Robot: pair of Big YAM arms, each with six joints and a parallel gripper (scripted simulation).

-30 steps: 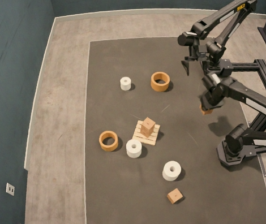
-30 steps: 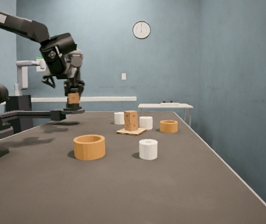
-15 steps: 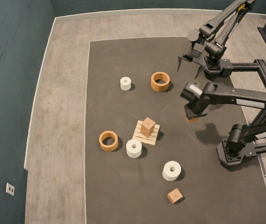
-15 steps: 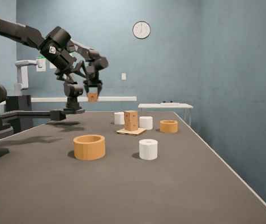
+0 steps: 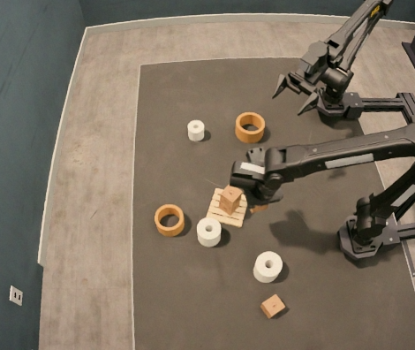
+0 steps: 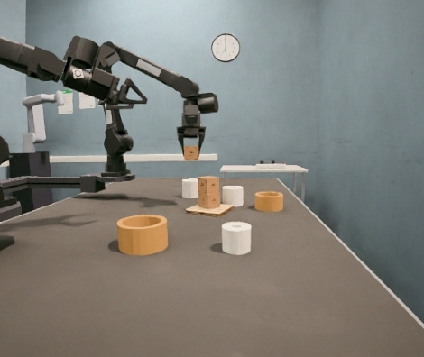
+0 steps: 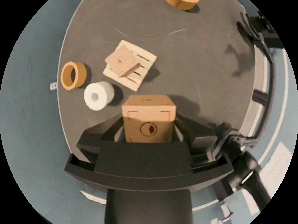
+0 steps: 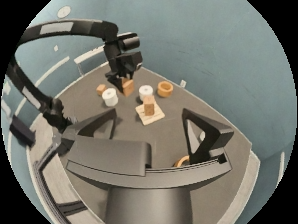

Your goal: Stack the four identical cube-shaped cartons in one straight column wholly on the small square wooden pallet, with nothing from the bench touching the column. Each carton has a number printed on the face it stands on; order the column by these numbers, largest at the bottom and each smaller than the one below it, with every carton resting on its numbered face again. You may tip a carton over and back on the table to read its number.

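While L grip point(image 5: 260, 204) point(image 6: 191, 151) point(image 7: 149, 127) point(image 8: 127, 82) is clamped on a carton point(image 5: 259, 208) point(image 6: 191, 154) point(image 7: 149, 125) point(image 8: 128, 88) in midair, 2-carton stack point(image 5: 230, 200) point(image 6: 208, 192) point(image 7: 122, 61) point(image 8: 149, 106) is on pallet point(image 5: 236, 221) point(image 6: 195, 210) point(image 7: 131, 86) point(image 8: 157, 117). White roll point(image 5: 208, 232) point(image 6: 233, 196) point(image 7: 99, 96) point(image 8: 146, 92) crowds pallet's near-left edge, top view. R grip point(image 5: 287, 105) point(image 6: 140, 103) point(image 8: 150, 111) wide open, well apart. Last ctn point(image 5: 273, 306) point(image 8: 101, 89) at near edge of scene.

Two cartons point(image 6: 208, 192) stacked on pallet point(image 6: 193, 211) (tan, upright); third point(image 6: 191, 153) aloft; fourth point(image 5: 273, 306) on table.

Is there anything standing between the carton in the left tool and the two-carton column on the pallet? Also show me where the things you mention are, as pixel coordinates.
Nothing visible: the held carton point(image 6: 191, 153) point(image 7: 149, 122) point(image 8: 128, 87) hangs higher than the column point(image 6: 208, 192) point(image 8: 149, 106) but off to its right in the top view, and the nearby white roll point(image 5: 208, 232) point(image 7: 99, 95) stands beside the pallet point(image 5: 237, 219) point(image 7: 132, 84).
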